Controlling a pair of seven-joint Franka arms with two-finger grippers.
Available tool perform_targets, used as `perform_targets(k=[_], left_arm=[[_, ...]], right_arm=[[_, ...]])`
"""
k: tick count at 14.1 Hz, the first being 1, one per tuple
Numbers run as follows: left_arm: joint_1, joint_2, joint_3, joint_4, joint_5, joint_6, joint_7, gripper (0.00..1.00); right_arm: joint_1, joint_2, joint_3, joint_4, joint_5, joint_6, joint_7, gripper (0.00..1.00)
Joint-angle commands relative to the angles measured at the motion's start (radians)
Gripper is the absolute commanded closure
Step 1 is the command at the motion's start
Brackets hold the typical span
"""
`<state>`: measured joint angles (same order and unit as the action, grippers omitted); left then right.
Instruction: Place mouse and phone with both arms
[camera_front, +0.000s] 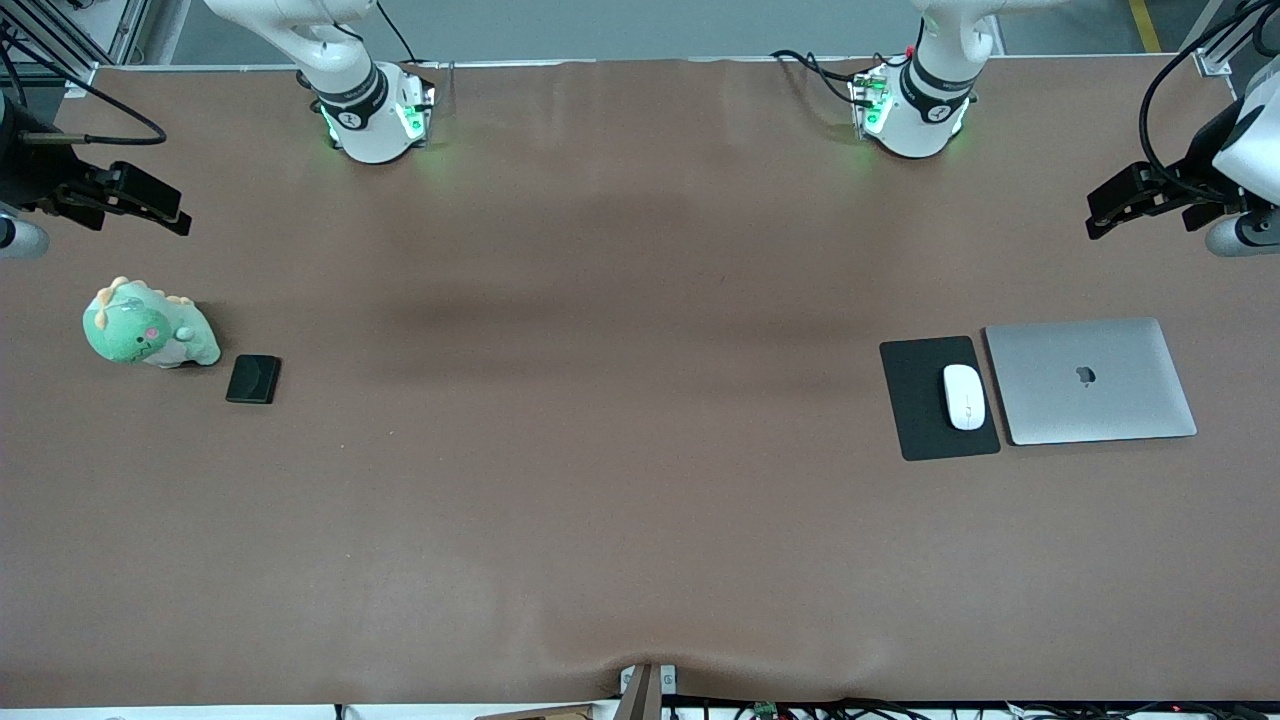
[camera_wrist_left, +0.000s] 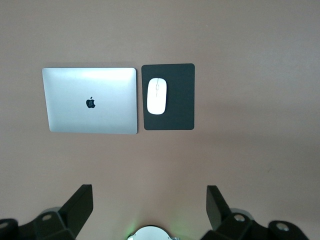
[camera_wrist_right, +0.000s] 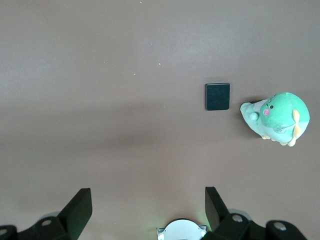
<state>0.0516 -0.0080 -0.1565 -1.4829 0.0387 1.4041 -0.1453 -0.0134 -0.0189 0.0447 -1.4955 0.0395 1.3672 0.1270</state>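
Observation:
The white mouse (camera_front: 964, 396) lies on a black mouse pad (camera_front: 920, 400) toward the left arm's end of the table; it also shows in the left wrist view (camera_wrist_left: 156, 96). The small black phone (camera_front: 253, 379) lies flat on the table toward the right arm's end, beside a green toy; it also shows in the right wrist view (camera_wrist_right: 218, 96). My left gripper (camera_front: 1105, 205) (camera_wrist_left: 149, 192) is open and empty, high over the table's end by the laptop. My right gripper (camera_front: 170, 210) (camera_wrist_right: 147, 194) is open and empty, high over the table's end by the toy.
A closed silver laptop (camera_front: 1090, 380) (camera_wrist_left: 90, 100) lies beside the mouse pad (camera_wrist_left: 180, 95). A green plush dinosaur (camera_front: 145, 325) (camera_wrist_right: 275, 117) sits next to the phone. The brown table (camera_front: 620, 450) stretches bare between the two groups.

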Motion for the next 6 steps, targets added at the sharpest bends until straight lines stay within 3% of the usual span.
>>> perform_targets(k=[1,6], left_arm=[[0.001,-0.020,0.002,-0.002,-0.022,-0.024,0.018,0.00],[0.001,-0.018,0.002,0.000,-0.022,-0.036,0.020,0.00]], right_arm=[[-0.023,-0.009,0.015,-0.006,0.006,-0.003,0.013,0.00],[-0.023,-0.007,0.014,-0.006,0.006,-0.002,0.013,0.00]])
